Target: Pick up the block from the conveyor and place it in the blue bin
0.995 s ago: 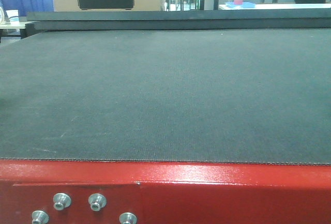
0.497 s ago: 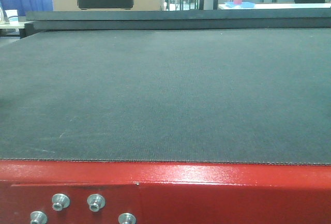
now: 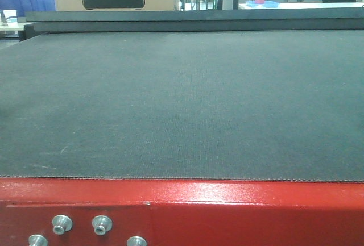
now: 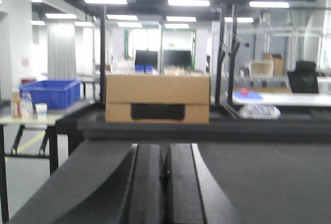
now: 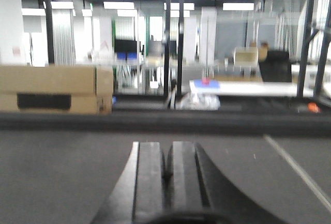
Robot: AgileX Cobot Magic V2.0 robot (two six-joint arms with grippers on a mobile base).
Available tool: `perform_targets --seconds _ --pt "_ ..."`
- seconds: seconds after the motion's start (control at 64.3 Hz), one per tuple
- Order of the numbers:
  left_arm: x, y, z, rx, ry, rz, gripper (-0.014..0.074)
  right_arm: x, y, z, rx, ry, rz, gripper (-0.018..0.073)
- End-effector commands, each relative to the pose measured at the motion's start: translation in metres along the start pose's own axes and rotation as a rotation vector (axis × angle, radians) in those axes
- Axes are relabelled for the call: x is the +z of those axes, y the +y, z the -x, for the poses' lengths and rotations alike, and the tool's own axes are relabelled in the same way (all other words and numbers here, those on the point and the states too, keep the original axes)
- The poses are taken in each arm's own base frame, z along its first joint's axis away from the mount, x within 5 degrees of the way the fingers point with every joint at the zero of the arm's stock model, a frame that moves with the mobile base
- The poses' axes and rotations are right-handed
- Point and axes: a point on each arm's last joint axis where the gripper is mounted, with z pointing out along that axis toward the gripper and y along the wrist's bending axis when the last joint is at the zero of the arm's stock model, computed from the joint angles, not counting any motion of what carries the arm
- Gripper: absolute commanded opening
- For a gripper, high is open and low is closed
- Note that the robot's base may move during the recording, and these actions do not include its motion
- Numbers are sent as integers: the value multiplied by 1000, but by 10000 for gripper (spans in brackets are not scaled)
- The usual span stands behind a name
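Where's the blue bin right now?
The blue bin stands beyond the far left corner of the conveyor, left of the cardboard box: mid-left in the left wrist view, top-left corner in the front view.

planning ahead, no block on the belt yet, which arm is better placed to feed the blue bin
Probably left: the blue bin sits far left beyond the belt, in the left wrist view, not the right's. The left gripper and right gripper are shut.

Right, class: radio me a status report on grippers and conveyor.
Left gripper shut, empty. Right gripper shut, empty. Conveyor bare, no block in view. Nothing in the way.
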Motion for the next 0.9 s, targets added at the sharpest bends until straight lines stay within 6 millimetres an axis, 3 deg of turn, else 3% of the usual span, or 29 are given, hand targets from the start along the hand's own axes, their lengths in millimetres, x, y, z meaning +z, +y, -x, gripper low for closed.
perform_targets --seconds 0.0,0.14,0.218,0.326,0.373,0.528,0.886 --pt "10 -1 22 -8 133 -24 77 19 0 12 -4 141 -1 -44" --pt "35 -1 39 12 334 -33 309 47 0 21 -2 282 1 234" --pt "48 -2 39 10 409 -55 415 58 0 18 -1 332 5 403" --pt "59 -4 32 11 467 -97 561 70 0 10 1 387 10 573" --pt "63 -5 30 3 485 -105 603 74 0 8 1 404 10 569" --pt "83 -10 17 -41 591 -126 599 93 0 3 3 508 10 569" --pt "117 -29 -8 -13 760 -233 599 179 -7 -7 -60 996 -22 569"
